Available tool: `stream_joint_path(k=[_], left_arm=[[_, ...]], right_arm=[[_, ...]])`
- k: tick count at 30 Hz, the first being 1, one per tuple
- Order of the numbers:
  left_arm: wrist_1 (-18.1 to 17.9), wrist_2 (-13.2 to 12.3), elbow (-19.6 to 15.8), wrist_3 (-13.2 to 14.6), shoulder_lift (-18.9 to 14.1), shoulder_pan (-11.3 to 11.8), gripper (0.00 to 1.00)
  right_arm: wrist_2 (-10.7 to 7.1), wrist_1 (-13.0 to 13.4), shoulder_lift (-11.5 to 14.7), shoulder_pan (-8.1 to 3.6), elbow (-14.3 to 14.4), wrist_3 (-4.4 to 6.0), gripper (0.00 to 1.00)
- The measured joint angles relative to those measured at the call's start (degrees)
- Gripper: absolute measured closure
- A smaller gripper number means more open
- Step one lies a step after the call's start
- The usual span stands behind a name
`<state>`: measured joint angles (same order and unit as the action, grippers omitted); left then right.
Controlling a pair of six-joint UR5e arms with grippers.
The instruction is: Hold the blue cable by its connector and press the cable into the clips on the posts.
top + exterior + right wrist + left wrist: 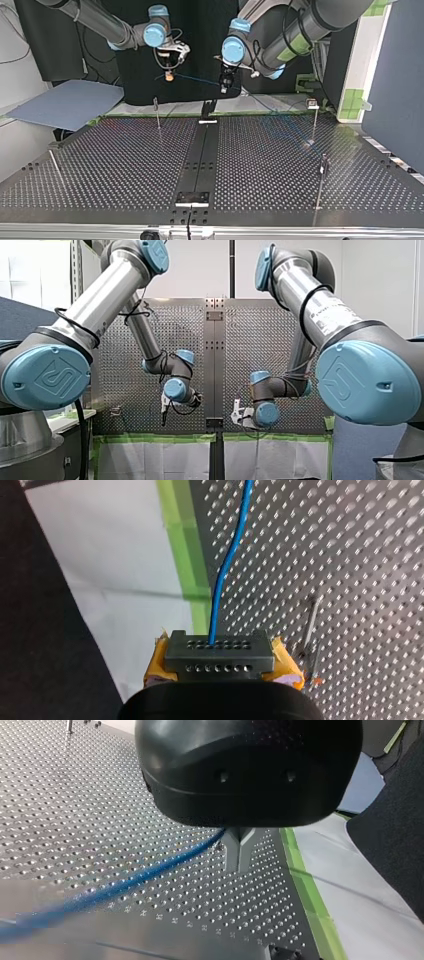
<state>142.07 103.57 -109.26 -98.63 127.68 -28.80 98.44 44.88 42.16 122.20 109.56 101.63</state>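
In the right wrist view my right gripper (220, 666) is shut, its yellow pads (159, 661) clamping a grey connector (220, 651). The blue cable (229, 560) leaves the connector and runs ahead over the perforated table. My left gripper (239, 854) is black with metal fingers, and these are shut on the blue cable (150, 874), which trails away from them low over the plate. In the top view the cable (197, 78) spans between my right gripper (170, 75) and my left gripper (225, 84), both held above the table's far edge.
Thin posts stand on the table (125, 165): one (157, 113) near the far edge, one (314, 120) at the far right, one (321, 182) nearer on the right, one (56, 167) at the left. Green tape (312, 895) edges the plate.
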Motion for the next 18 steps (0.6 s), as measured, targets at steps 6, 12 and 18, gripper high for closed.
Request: stream_joint_path(k=[6,12,18], left_arm=[[-0.8,-0.3,0.0,0.0,2.0,-1.0,1.00],[-2.8,-0.7,0.6,0.0,5.0,-2.4,1.00],[-3.0,-0.8,2.3,-0.3,6.5,-3.9,1.00]], right_arm=[[-0.07,3.0,-0.2,-1.65,3.0,0.15,1.00],[-0.75,5.7,-0.3,-4.19,5.7,0.35,1.00],[-3.31,8.6,-0.3,-7.07,6.8,0.65,1.00]])
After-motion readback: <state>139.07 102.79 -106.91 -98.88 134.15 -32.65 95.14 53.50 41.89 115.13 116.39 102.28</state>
